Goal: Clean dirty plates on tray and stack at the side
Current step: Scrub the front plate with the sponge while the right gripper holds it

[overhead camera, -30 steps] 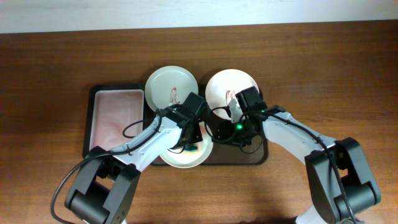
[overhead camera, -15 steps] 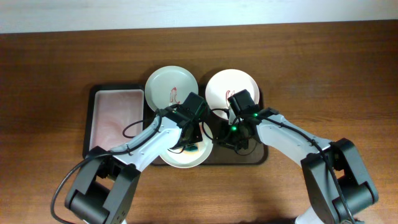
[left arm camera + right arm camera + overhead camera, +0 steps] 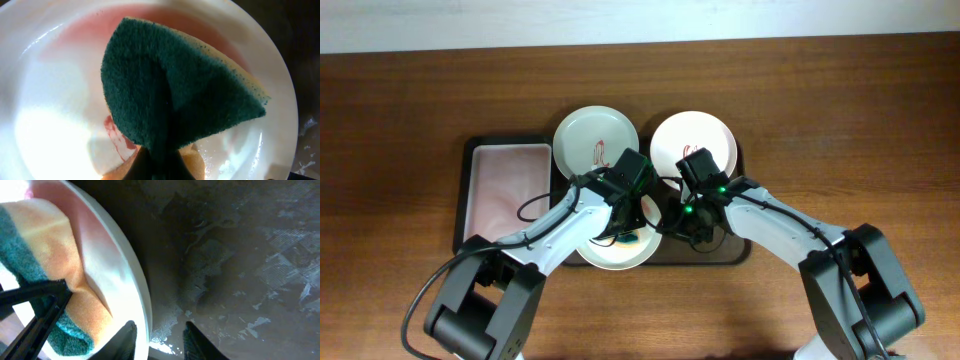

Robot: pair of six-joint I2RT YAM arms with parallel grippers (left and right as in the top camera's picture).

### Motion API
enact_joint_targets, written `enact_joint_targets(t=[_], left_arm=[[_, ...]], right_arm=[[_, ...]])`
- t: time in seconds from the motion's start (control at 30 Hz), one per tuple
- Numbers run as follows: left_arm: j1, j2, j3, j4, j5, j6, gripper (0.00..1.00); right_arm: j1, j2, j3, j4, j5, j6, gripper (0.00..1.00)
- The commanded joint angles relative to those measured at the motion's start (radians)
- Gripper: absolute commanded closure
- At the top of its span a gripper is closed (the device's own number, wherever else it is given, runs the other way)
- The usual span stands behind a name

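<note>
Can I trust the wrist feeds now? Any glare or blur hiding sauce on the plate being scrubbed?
Left wrist: glare whites out the lower left of the plate, so sauce there is unreadable; the sponge is sharp. Right wrist: dim, the wet tray glints, the right gripper is blurred. Overhead: evenly lit and sharp.

surface: brown wood, grain L-R, all round left tool & right tool
strip: pale, far edge, well beyond tools; wall/floor unclear

Three plates, two trays, one sponge, two arms.
</note>
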Motion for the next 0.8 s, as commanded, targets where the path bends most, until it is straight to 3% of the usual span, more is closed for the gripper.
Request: enact_joint_targets(t=[0.0,0.27,0.53,0.77], left_arm=[[0.008,-0.008,-0.029,-0.018,0.001,0.013,1.0],[0.008,-0.008,-0.029,-0.04,0.001,0.013,1.0],[0.019,-0.008,-0.029,-0.048,-0.019,0.013,1.0],[0.031,-0.008,-0.029,-0.082,-0.079,0.012,1.0]], right_arm=[[0.008,0.011,-0.01,-0.003,0.038,0.051,0.73],[0.007,0.011,-0.01,-0.069,0.113,0.082,0.77],[-0.022,0.011,-0.009,-0.123,0.173,0.074,0.94],[-0.054,0.011,-0.008,-0.135,0.176,0.008,0.96]])
